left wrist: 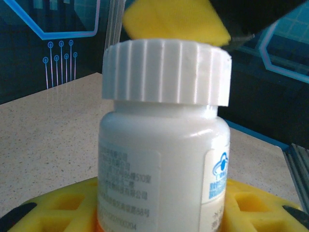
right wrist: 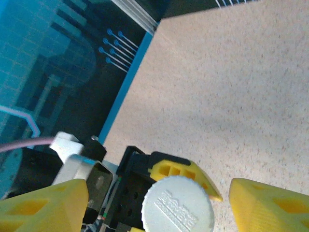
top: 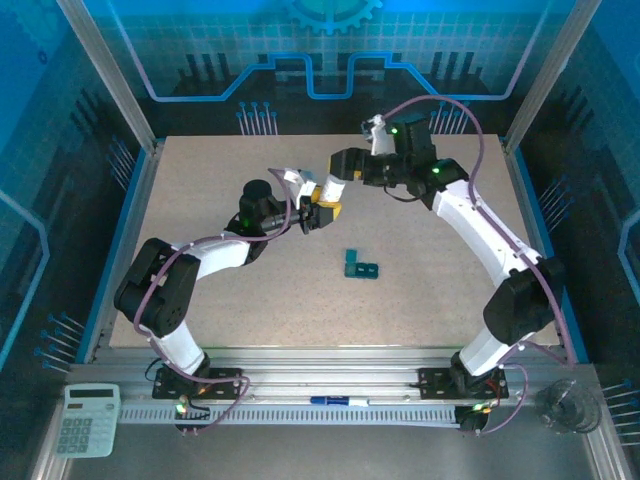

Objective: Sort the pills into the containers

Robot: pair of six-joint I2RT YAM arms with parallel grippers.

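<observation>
Across the speckled table, the left arm and right arm both reach in toward the middle, and their tools meet just left of centre toward the far side. Between them is a white bottle with a printed label, clamped low on its body by the yellow fingers of the left gripper. Its ribbed white cap is on. The right gripper faces the cap head-on with its jaws spread. Its two yellow fingers stand clear of the cap on either side, touching nothing. From the left wrist, one of those fingers shows just past the cap's top edge. The small teal pill box lies on the table nearer than the grippers and a little to their right, apart from both. On the near ledge, a calculator sits at the far left and a pen lies near the middle.
</observation>
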